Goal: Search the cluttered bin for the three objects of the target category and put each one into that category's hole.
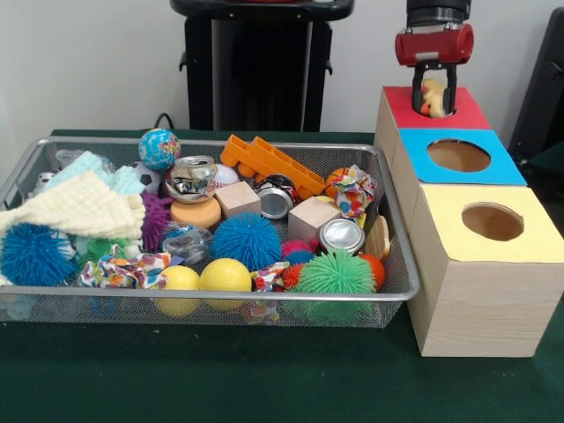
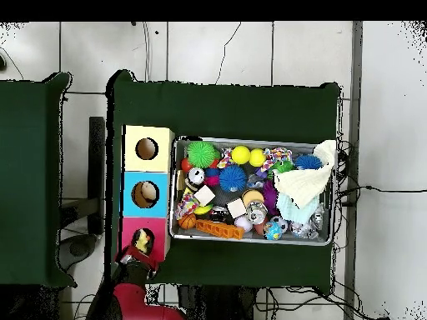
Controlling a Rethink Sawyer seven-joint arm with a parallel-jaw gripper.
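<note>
Green worktop (image 1: 264, 388) carries wire bin (image 1: 398, 295) and, just beside it, wooden box row: red-topped box (image 1: 471, 113), blue-topped box (image 1: 507, 166), yellow-topped box (image 1: 538, 231), each with round hole. Bin crowded: cream cloth (image 1: 84, 207), orange plastic rack (image 1: 269, 165), spiky green ball (image 1: 335, 273), wooden cube (image 1: 313, 216), crushed cans. Gripper (image 1: 434, 97) hangs over red box's hole, jaws clamped on small yellow toy (image 1: 433, 95).

place: robot lab | showing it: green-clothed table (image 2: 225, 104) sitting on tiled floor (image 2: 208, 50), cables (image 2: 367, 190) trailing, wooden sorting box (image 1: 471, 256), pedestal (image 1: 260, 66)
</note>
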